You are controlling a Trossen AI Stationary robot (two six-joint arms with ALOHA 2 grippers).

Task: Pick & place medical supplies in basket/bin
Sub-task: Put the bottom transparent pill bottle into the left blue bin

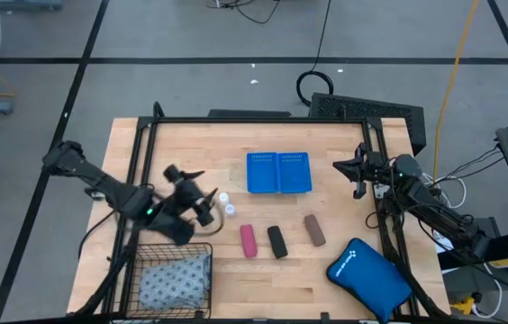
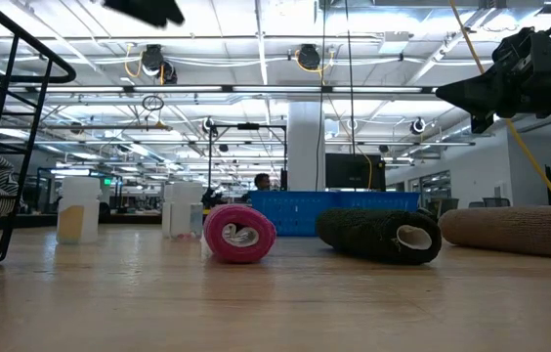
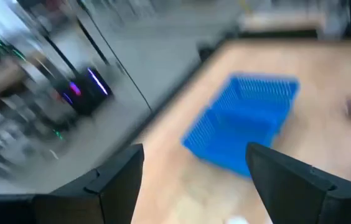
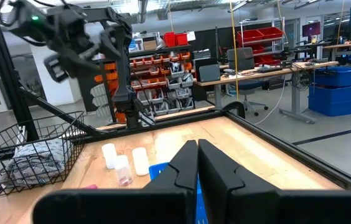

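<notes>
The left tool (image 1: 207,203) was held open and empty above the three small white vials (image 1: 225,204), presumably for a pick. The grey-blue dotted soft pack (image 1: 175,279) already lay in the black wire-mesh basket (image 1: 137,255). The right tool (image 1: 355,171) was parked shut. A pale wooden table (image 1: 326,279) carried everything; an open workshop was seen beyond.

The wire basket (image 1: 173,279) is black, the soft pack (image 1: 175,281) grey-blue with dots, the tray (image 1: 278,172) bright blue; the rolls are pink (image 1: 249,240), black (image 1: 276,241) and brown (image 1: 314,230).
</notes>
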